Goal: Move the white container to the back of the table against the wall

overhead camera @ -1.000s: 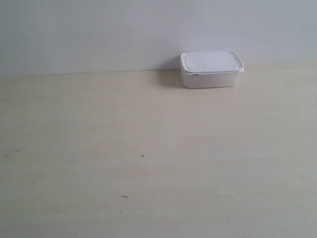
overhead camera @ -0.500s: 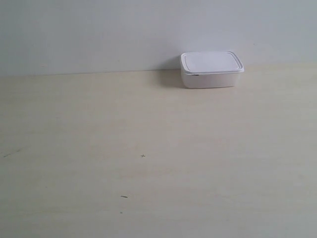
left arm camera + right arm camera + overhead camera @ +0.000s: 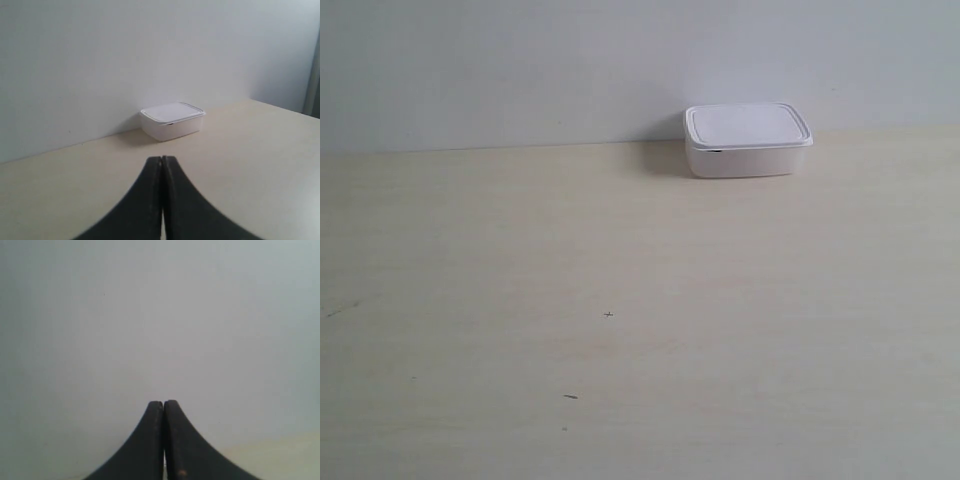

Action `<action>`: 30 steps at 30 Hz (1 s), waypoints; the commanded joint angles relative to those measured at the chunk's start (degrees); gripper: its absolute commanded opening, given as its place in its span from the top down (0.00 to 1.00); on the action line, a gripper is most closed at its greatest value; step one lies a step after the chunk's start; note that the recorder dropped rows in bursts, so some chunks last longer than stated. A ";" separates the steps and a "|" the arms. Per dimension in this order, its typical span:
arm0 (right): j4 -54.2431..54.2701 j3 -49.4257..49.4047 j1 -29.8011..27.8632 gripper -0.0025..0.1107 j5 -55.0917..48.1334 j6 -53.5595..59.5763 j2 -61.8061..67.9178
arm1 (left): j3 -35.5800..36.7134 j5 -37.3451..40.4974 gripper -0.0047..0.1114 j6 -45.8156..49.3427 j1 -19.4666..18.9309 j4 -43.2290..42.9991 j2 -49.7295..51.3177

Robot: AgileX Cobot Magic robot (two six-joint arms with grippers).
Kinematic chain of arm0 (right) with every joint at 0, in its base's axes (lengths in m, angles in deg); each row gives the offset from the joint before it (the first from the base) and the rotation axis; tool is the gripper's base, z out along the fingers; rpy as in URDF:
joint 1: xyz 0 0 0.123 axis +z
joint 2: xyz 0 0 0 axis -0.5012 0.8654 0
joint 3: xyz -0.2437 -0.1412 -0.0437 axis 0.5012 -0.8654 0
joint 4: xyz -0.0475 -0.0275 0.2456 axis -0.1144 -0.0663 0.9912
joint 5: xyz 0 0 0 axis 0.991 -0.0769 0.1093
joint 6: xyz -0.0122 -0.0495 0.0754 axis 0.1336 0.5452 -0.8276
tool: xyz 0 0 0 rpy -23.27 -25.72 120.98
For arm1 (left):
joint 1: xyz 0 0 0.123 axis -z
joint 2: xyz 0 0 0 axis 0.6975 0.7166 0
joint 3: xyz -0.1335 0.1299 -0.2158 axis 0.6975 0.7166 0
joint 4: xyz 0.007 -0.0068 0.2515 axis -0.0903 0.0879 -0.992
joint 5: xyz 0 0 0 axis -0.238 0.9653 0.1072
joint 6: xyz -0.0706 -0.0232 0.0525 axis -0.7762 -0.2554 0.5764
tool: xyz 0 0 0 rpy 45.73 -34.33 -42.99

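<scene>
The white container (image 3: 748, 140) stands lidded at the back of the pale table (image 3: 620, 300), its rear side against the grey-white wall (image 3: 570, 70). In the left wrist view the container (image 3: 172, 121) sits well beyond my left gripper (image 3: 162, 159), whose black fingers are pressed together with nothing between them. My right gripper (image 3: 163, 403) is shut too and empty, facing the bare wall (image 3: 160, 315) with only a strip of table (image 3: 280, 460) below. Neither arm shows in the exterior view.
A few tiny dark specks (image 3: 608, 314) mark the table's front half. In the left wrist view a dark vertical edge (image 3: 314, 80) stands at the far side where the wall ends.
</scene>
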 commanded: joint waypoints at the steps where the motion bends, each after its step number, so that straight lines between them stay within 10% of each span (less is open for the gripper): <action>1: -0.21 -0.45 -0.23 0.98 -0.82 0.06 -0.04 | 2.36 -1.53 0.96 -0.11 -0.09 -0.10 -1.60; 30: -8.35 -7.13 -0.23 0.98 -5.35 0.06 -0.38 | 4.59 17.96 0.96 1.82 -0.09 -4.04 -20.90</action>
